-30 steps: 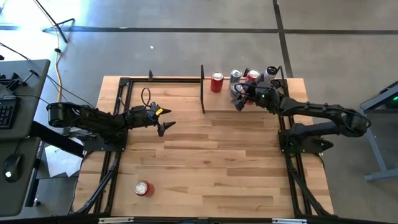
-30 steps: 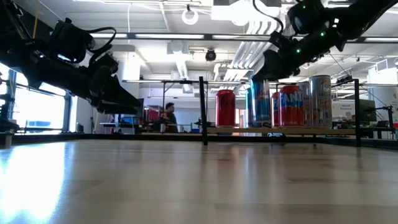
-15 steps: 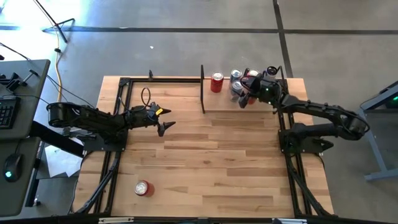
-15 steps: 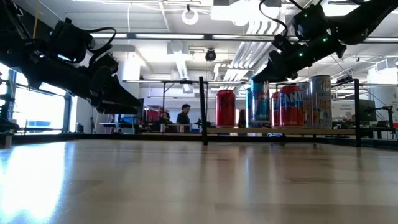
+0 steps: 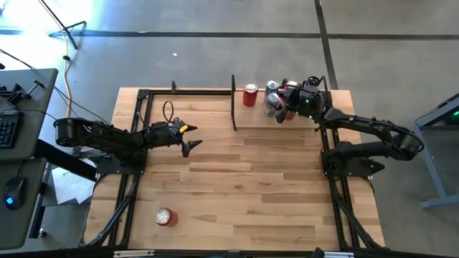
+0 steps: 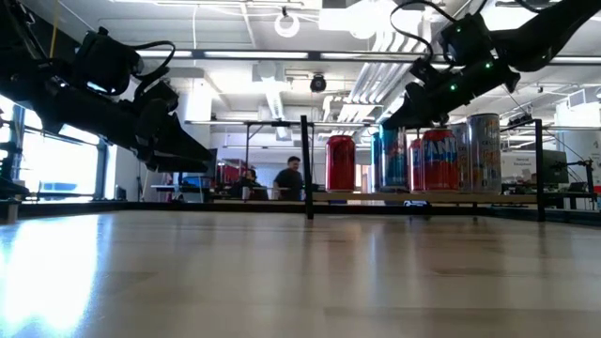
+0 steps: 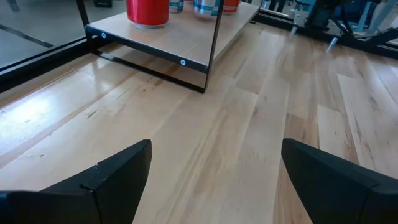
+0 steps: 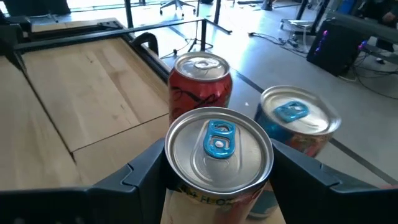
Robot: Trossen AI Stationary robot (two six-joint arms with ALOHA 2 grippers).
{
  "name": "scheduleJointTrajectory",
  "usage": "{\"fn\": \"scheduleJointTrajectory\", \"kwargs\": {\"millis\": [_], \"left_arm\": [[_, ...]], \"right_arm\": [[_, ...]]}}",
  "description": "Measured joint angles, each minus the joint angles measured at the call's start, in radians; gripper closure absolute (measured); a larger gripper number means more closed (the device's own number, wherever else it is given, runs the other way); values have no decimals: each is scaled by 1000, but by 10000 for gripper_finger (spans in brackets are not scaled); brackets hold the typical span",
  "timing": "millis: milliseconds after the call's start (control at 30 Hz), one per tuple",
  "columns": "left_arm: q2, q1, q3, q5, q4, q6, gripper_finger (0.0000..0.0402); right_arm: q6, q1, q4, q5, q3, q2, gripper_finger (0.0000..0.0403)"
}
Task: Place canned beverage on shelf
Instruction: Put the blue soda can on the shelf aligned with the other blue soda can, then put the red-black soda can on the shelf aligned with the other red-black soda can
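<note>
Right pincer (image 8: 217,180): closed around a canned beverage (image 8: 217,155), one dark finger on each side of its silver top with the blue pull tab; the can is held upright over the shelf (image 5: 283,118) at the far right of the tabletop (image 5: 237,186).
Held can's label: red and blue with white lettering in the low view; the words cannot be read.
Shelf: pale wood panel with thin black bars at its sides, carrying several upright cans.
Red can (image 5: 249,94): stands alone near the shelf's left bar, apart from the others; its label carries a thin dark script that cannot be read.
Other cans: a blue-tabbed can (image 8: 292,121) with an orange and blue side stands just beside the held one; a tall silver can (image 6: 484,153) stands at the right end of the row.
Left pincer (image 7: 211,171): fingers spread wide, holding nothing, hovering over the left half of the tabletop.
Front can (image 5: 166,216): red, standing upright near the front left of the tabletop, well apart from both arms.
Background: a person (image 6: 293,178) stands in the room beyond.
</note>
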Motion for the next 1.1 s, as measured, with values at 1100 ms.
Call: {"fn": "scheduleJointTrajectory", "kwargs": {"millis": [1100], "left_arm": [[0,0,0,0,-2,0,53]], "right_arm": [[5,-3,39,-17,2,2,95]]}}
